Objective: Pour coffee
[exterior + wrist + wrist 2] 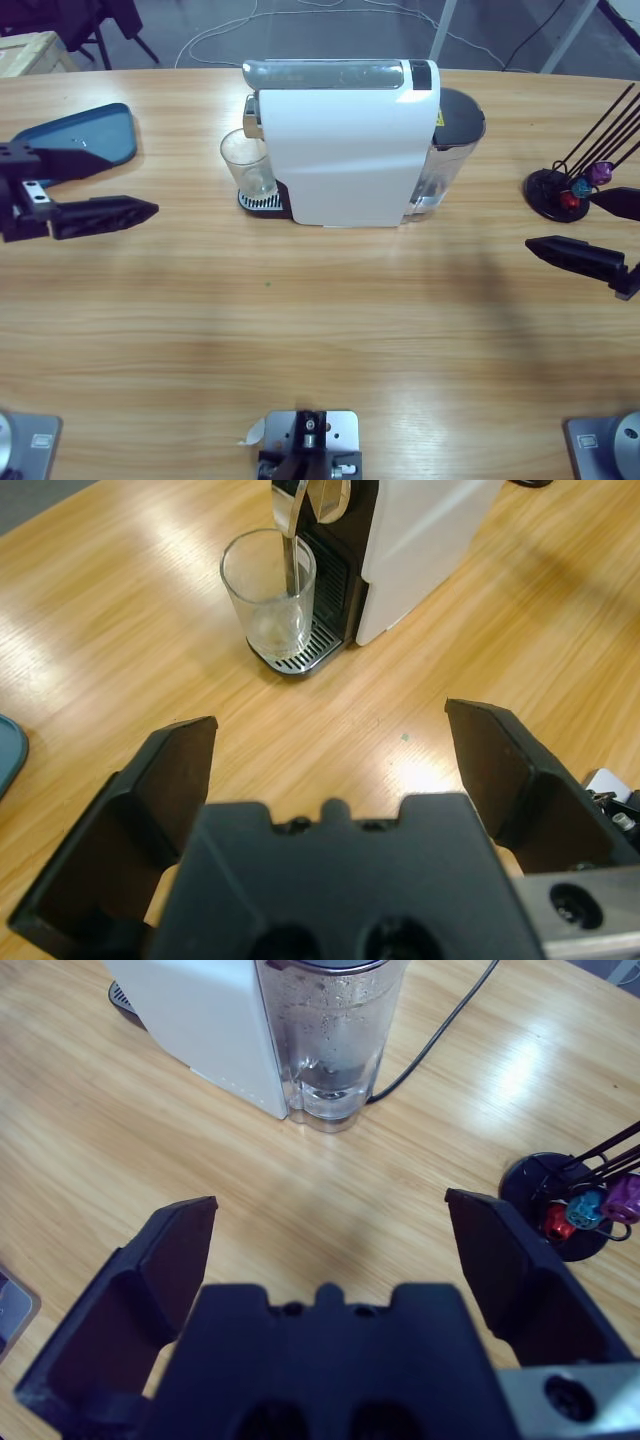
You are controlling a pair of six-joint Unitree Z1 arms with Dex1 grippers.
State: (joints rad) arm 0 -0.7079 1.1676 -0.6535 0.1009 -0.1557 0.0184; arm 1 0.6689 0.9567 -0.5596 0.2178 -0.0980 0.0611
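1. Coffee machine (345,145) stands at the bench's (300,330) far middle; a glass (247,165) sits on its drip tray.
2. Left hand (105,185) is spread wide, holding nothing, well apart from the glass.
3. Right hand (590,228) is spread wide, empty, beside the capsule rack (565,190) near the bench edge.

Matte black left hand (330,770), wedge-shaped jaws, round screw holes

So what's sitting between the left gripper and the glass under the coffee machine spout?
Nothing: the left wrist view shows only bare table between the left gripper and the glass.
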